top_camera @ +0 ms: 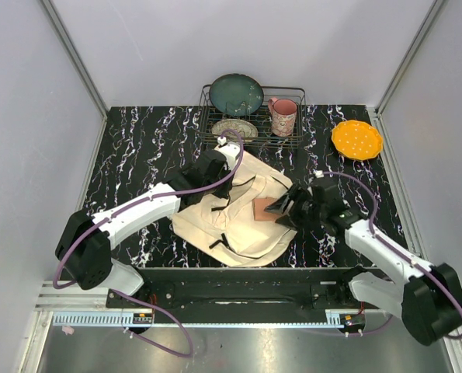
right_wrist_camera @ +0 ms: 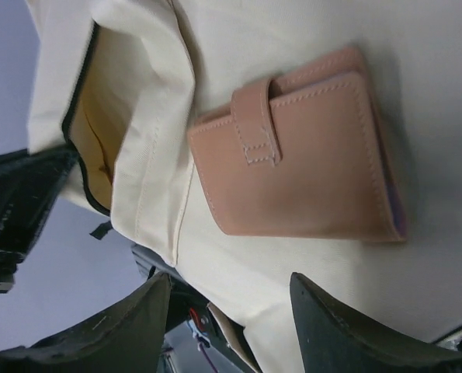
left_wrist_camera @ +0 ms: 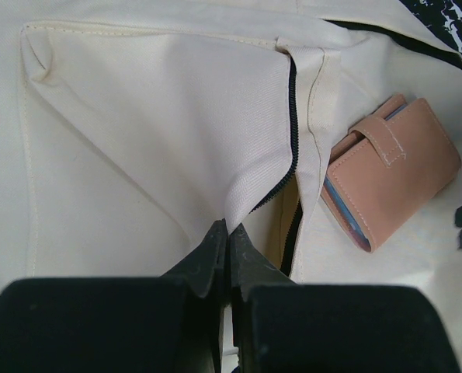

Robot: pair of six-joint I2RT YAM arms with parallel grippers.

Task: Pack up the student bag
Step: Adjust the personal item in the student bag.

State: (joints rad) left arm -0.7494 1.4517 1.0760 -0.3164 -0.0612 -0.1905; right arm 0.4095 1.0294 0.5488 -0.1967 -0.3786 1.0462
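Under left tool (left_wrist_camera: 227, 237), student bag (top_camera: 246, 233) pinched, right tool (right_wrist_camera: 231, 284) spread nearby

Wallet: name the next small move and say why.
Probably lower the open right gripper around the wallet and close. It lies ungripped on the bag, beside the pocket the left gripper pinches open.

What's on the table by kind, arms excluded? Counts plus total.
plates: 3 (teal plate, patterned plate, orange plate)
mugs: 1 (pink mug)
racks: 1 (dish rack)
bags: 1 (student bag)
wallets: 1 (pink wallet)
total: 7
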